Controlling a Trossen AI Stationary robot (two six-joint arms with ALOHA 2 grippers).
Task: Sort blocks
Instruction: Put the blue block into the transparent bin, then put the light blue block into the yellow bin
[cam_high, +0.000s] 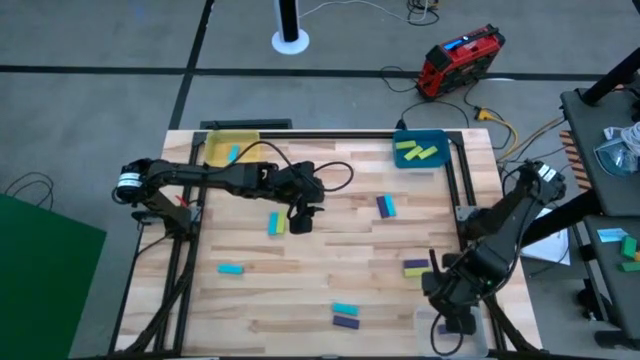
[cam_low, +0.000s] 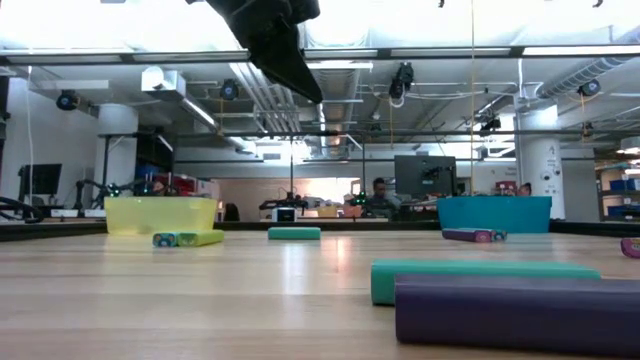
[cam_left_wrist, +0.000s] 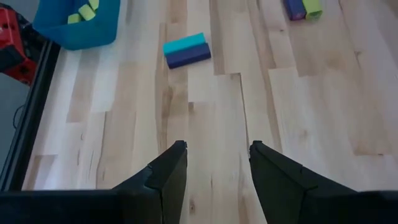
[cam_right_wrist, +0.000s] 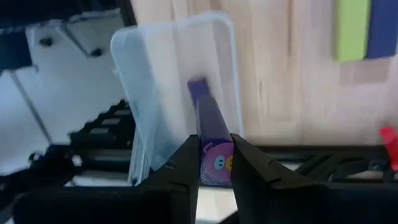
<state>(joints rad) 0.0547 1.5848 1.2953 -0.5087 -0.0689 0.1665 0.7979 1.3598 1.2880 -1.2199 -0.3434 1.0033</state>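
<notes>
The right gripper (cam_right_wrist: 214, 163) holds a purple block (cam_right_wrist: 208, 134) between its fingers above the clear tray (cam_right_wrist: 155, 93), probably to drop it there, while the left gripper (cam_left_wrist: 217, 165) waits with fingers apart over the table (cam_left_wrist: 298, 124)

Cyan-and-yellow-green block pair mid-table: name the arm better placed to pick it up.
Left. Its open hand hovers beside the cyan-and-yellow-green block pair; the right hand is shut on a purple block over the clear plastic tray.

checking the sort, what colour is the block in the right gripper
Purple block, pinched in the right gripper over the clear tray; clearest in the right wrist view.
</notes>
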